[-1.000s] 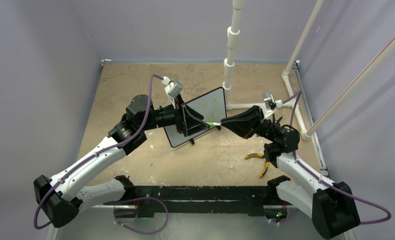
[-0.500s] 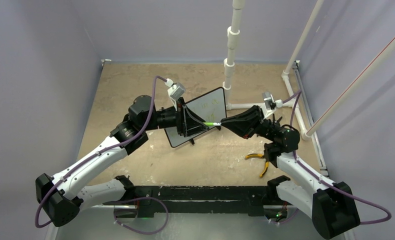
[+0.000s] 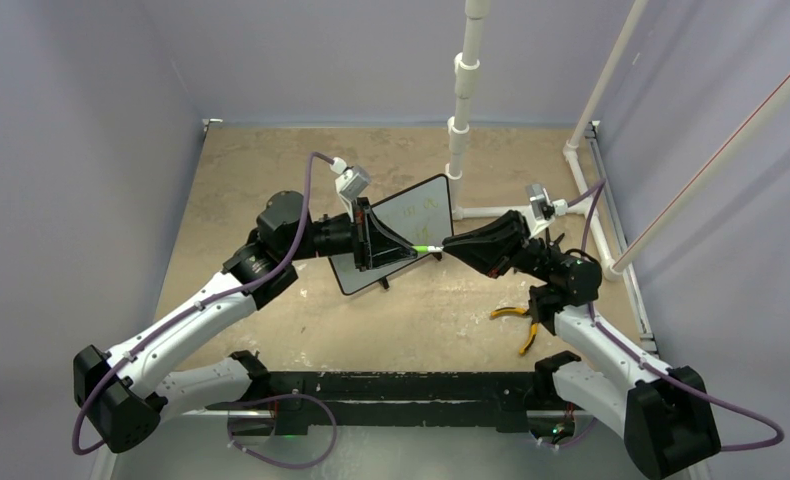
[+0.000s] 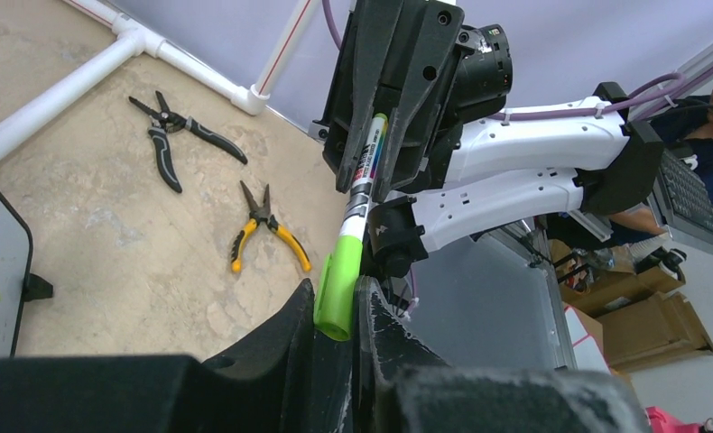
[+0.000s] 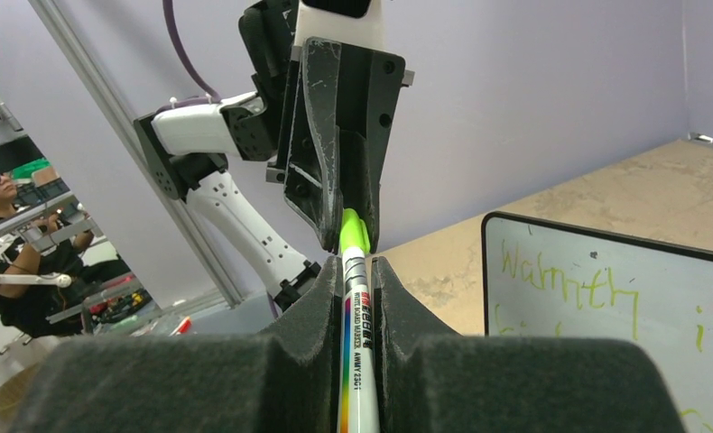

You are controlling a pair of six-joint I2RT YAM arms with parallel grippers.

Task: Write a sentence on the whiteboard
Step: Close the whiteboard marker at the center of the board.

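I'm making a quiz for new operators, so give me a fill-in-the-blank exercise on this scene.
The left gripper is shut on the marker's ____ cap, the right gripper on its barrel.
The sentence on the whiteboard begins with ____.
Beside the black pliers lie pliers with ____ handles.
Missing: green; Warmth; yellow.

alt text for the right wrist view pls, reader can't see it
The right gripper clamps a white marker in its jaws, while the left gripper, facing it, pinches the marker's green cap end. At right stands the whiteboard, with the sentence in green handwriting beginning "Warmth"; a person sits in the background at far left.
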